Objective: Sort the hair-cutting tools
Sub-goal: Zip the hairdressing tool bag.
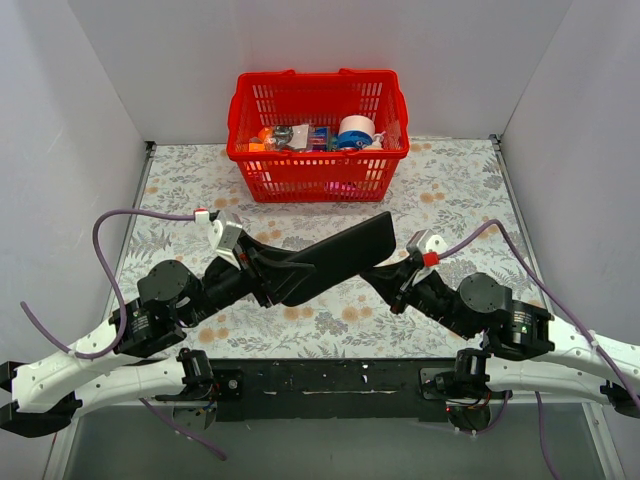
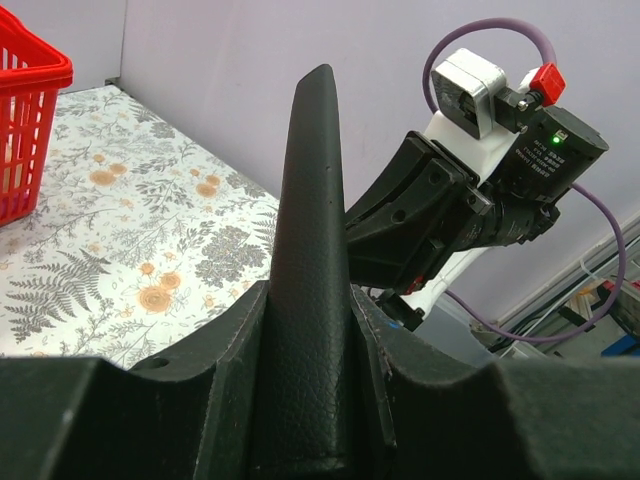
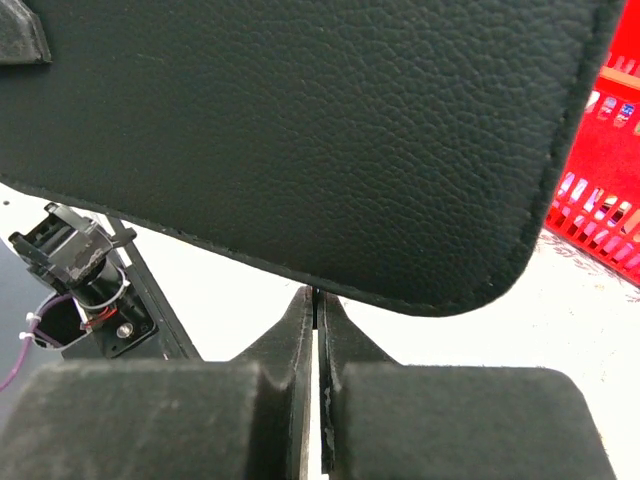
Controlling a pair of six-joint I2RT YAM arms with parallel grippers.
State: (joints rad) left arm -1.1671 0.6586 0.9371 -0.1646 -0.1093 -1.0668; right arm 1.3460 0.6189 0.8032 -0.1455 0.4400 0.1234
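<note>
**Supervisor:** Report the scene, largest item first.

**Operator:** The table [image 1: 450, 190] carries a red basket [image 1: 300, 172] at its far middle. The mixed items inside it are not part of this job. Nearer to me, a large flat black pouch [image 1: 335, 258] hangs clear of the table. It slants from my left toward the right, between the left arm [image 1: 190, 290] and the right arm [image 1: 480, 300].

**Supervisor:** State of the jaws?

**Operator:** The left jaws are clamped on the left end of the pouch. My left wrist view shows the pouch standing on edge between them. The right jaws are closed tight, tip to tip, directly under the pouch's rounded corner. I cannot tell whether they pinch its edge or only touch it.

**Supervisor:** Where are the hair-cutting tools?

**Operator:** None shows in any view. I judge that they are probably inside the pouch, but nothing here confirms it.

**Supervisor:** Which step is in hand, and what comes next?

**Operator:** I judge this to be the access step: presenting the pouch so that its contents can be reached. Sorting proper has not begun.

The next move calls for the following:

1. Verify the right-side hold.
2. If the tips caught nothing, open them and re-seat them on the pouch edge.
3. Hold the left clamp firm so that the pouch neither drops nor swings.
4. Part the pouch or tip it over bare table, away from the basket.
</note>
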